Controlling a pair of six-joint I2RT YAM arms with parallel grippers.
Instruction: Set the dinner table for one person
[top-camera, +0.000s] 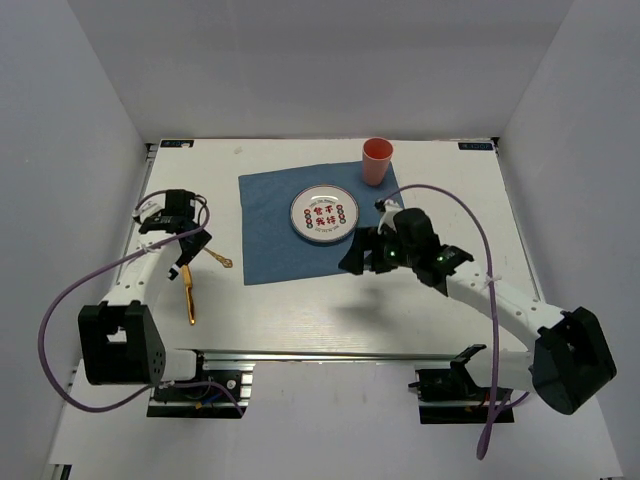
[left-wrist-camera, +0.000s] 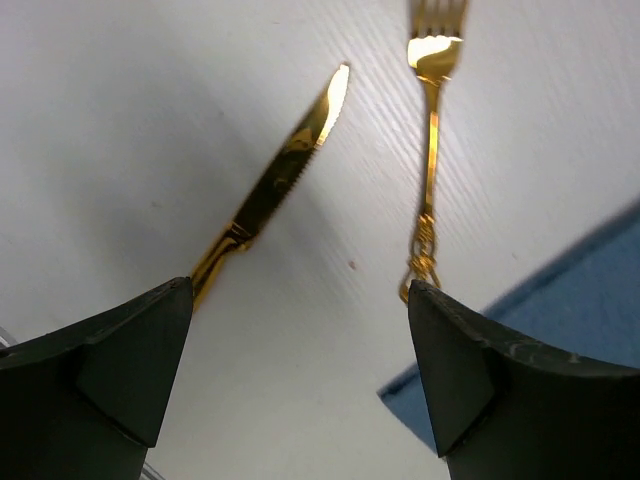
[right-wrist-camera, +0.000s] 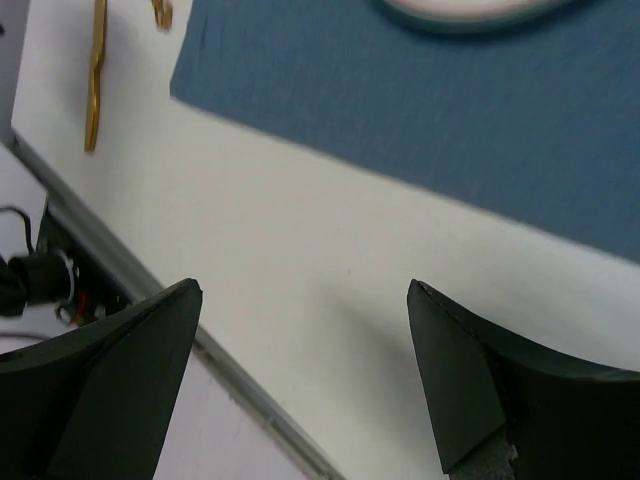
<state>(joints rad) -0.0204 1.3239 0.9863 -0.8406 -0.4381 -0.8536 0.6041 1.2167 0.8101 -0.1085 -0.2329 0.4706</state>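
Gold fork (left-wrist-camera: 432, 150) (tines cut off) beside knife (left-wrist-camera: 283, 172)

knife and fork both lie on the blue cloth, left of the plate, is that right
Not quite: the knife and fork are left of the plate, but they lie on the bare white table beside the blue cloth, not on it. The top and left wrist views show this.

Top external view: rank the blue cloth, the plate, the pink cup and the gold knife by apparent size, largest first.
1. blue cloth
2. plate
3. pink cup and gold knife: not ranked, since the knife looks longer but the cup looks wider.
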